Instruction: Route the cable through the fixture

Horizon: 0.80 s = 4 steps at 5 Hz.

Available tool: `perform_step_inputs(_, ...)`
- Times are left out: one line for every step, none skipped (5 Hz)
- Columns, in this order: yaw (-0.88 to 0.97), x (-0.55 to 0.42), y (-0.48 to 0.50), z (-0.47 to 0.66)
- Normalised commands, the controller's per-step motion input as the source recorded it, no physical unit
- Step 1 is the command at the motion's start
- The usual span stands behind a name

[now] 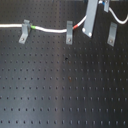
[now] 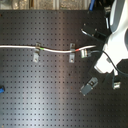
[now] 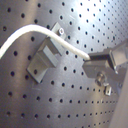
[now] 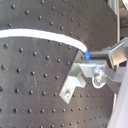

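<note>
Panda gripper (image 1: 89, 30) clamped on the cable (image 1: 50, 30) at the blue band, jaws drawn in on the cord as far as both wrist views show. Behind the gripper, the white line runs nearly straight and level across the black pegboard (image 1: 60, 85), already seated in the nearest clip (image 1: 69, 32) and, further back by the green band (image 1: 32, 26), the far clip (image 1: 24, 32). Ahead of the gripper, on the side opp. the threaded pair, stands the fixture (image 1: 112, 33), still empty and apart from the fingers; slack cord loops above and beyond it. Judgement: next move turns on this line-up, since the fixture sits approx. on the cable's long axis, so the held section wants carrying straight on, away from the red band, then down into the slot. In the second exterior view the arm hides that fixture.
</note>
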Motion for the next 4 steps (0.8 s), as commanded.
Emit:
perform_step_inputs(0.00, 0.102, -0.032, -0.02)
perform_step_inputs(-0.11, 0.181, -0.137, 0.00)
perform_step_inputs(0.00, 0.046, 0.062, -0.02)
perform_step_inputs(0.08, 0.006, 0.042, 0.06)
